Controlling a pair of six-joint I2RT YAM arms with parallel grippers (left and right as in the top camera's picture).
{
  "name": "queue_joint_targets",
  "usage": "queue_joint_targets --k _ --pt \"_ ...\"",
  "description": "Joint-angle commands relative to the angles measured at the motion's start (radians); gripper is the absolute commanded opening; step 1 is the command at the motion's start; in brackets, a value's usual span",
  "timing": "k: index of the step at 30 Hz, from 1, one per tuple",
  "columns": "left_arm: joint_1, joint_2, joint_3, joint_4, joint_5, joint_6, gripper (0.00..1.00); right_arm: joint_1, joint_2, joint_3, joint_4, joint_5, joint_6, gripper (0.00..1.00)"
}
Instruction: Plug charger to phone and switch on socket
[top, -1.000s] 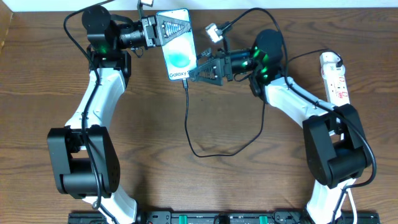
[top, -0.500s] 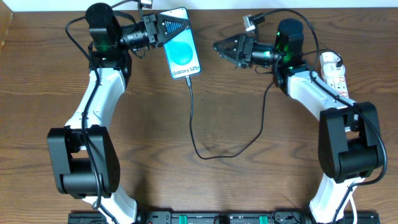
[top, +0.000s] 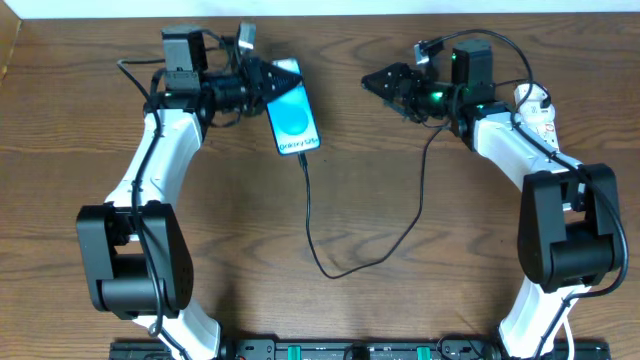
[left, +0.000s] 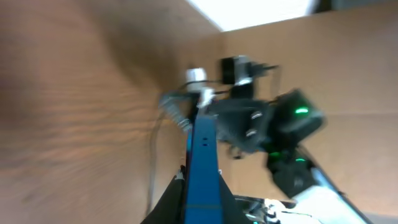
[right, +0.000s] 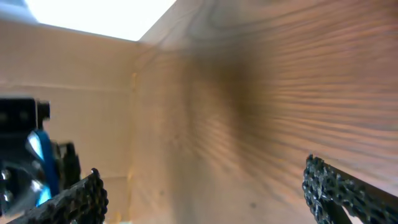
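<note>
**Left wrist camera: phone held edge-on, picture blurred**

My left gripper (left: 200, 198) is clamped on the slim rectangular blue phone (left: 203, 146). I see the phone edge-on, standing up the middle of the frame between the black fingers (left: 169, 198). Just left of it a thin dark cable (left: 152, 163) runs along the brown wooden tabletop (left: 68, 112). Beyond the phone's top sits the other arm's black body (left: 297, 115) with a green light, and a small white part (left: 196, 76) I can't identify.

The right gripper (top: 380, 82) has drawn back rightward from the phone (top: 296, 120), which the left gripper (top: 272, 82) has carried slightly lower.
</note>
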Motion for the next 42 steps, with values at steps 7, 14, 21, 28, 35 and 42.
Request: queue_joint_targets --k 7,14,21,28,35,42 --pt "-0.140 0.035 0.013 -0.235 -0.339 0.270 0.08 -0.032 -0.008 0.008 -0.009 0.089 -0.084 0.99" --pt "-0.270 0.146 0.013 -0.217 -0.348 0.279 0.07 -0.041 -0.008 0.008 -0.009 0.104 -0.094 0.99" --pt "-0.334 0.227 0.013 -0.155 -0.349 0.219 0.08 -0.044 -0.008 0.008 -0.010 0.103 -0.098 0.99" --pt "-0.381 0.286 0.013 -0.089 -0.441 0.100 0.08 -0.043 -0.008 0.008 -0.010 0.103 -0.098 0.99" --pt "-0.426 0.347 0.013 -0.045 -0.478 0.057 0.08 -0.043 -0.008 0.008 -0.011 0.103 -0.098 0.99" --pt "-0.439 0.367 0.013 -0.042 -0.478 0.031 0.07 -0.042 -0.008 0.008 -0.029 0.103 -0.109 0.99"
